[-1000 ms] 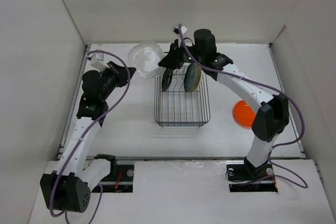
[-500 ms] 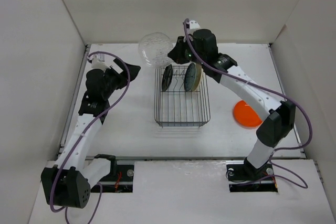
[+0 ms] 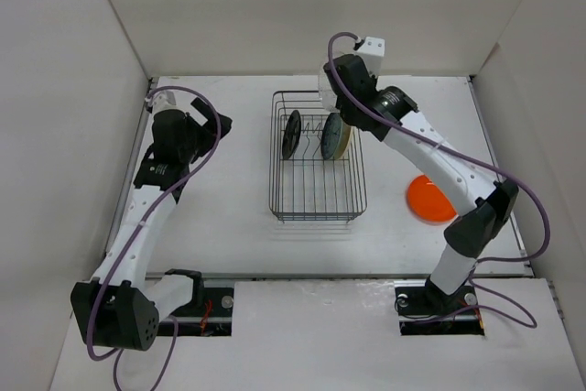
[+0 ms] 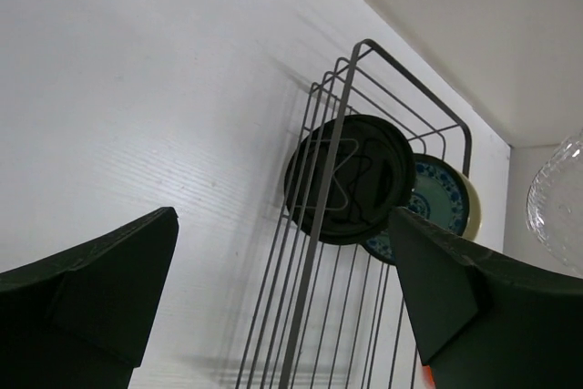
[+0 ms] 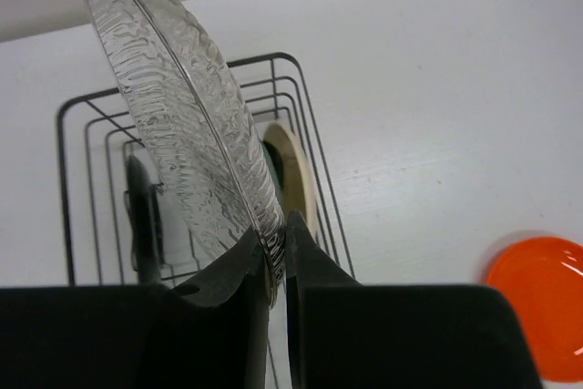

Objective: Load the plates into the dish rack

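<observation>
My right gripper (image 5: 278, 257) is shut on the lower rim of the clear glass plate (image 5: 178, 125). It holds the plate upright and tilted over the far end of the black wire dish rack (image 3: 319, 218). In the top view the right gripper (image 3: 328, 89) hangs above the rack's far edge. A black plate (image 3: 292, 134), a teal-patterned plate and a cream plate stand on edge in the rack. The orange plate (image 3: 430, 199) lies flat on the table to the rack's right. My left gripper (image 3: 220, 127) stands open and empty, left of the rack.
White walls close in the table (image 3: 229, 208) on the left, the far side and the right. In the left wrist view the rack's wire corner (image 4: 364, 47) rises just ahead, with the black plate (image 4: 351, 179) and the teal plate (image 4: 437, 202) behind it.
The left gripper opened, let go of the glass plate and drew back left. The right gripper carried the plate rightward over the rack's far end, turning it edge-on.
</observation>
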{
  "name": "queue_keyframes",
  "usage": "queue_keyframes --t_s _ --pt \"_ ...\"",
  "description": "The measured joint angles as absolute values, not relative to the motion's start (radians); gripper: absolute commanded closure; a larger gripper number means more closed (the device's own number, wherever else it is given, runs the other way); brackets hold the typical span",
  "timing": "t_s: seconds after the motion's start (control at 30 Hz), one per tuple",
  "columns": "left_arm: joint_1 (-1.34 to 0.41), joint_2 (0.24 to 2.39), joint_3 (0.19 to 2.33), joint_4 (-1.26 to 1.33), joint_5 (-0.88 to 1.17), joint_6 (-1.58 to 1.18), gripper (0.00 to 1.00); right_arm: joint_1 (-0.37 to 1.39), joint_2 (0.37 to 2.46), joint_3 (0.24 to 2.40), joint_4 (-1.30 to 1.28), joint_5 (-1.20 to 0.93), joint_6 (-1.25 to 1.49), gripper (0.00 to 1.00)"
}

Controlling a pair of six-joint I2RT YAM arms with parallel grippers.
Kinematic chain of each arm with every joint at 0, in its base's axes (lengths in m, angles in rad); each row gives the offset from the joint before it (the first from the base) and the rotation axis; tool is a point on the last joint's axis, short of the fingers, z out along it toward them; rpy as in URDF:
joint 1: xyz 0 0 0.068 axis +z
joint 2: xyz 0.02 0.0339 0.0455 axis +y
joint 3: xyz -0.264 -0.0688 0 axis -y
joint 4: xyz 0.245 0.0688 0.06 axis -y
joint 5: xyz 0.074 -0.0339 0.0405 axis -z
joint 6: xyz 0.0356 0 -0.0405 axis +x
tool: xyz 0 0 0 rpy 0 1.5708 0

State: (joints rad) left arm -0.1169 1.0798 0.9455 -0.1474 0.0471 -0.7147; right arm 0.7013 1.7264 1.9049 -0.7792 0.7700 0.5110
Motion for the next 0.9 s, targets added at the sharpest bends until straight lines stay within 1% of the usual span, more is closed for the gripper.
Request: queue_keyframes --t_s 0.2,0.4,0.57,0.73,0.9 --pt "-0.117 1.082 0.951 -0.210 0.019 -0.713 0.00 0.715 1.796 1.927 -0.883 0.838 0.572 1.00" --pt "-0.117 1.082 0.989 -0.271 -0.021 -0.710 0.00 0.741 1.915 2.028 -0.925 0.841 0.621 1.00" --pt "-0.117 1.081 1.013 -0.296 -0.066 -0.709 0.00 0.769 1.982 2.049 -0.944 0.832 0.659 1.00" --pt "-0.117 1.081 1.014 -0.311 -0.075 -0.707 0.00 0.783 2.023 2.051 -0.960 0.830 0.690 1.00" --pt "-0.097 1.081 1.014 -0.311 -0.042 -0.707 0.00 0.785 2.031 2.051 -0.974 0.831 0.720 1.00"
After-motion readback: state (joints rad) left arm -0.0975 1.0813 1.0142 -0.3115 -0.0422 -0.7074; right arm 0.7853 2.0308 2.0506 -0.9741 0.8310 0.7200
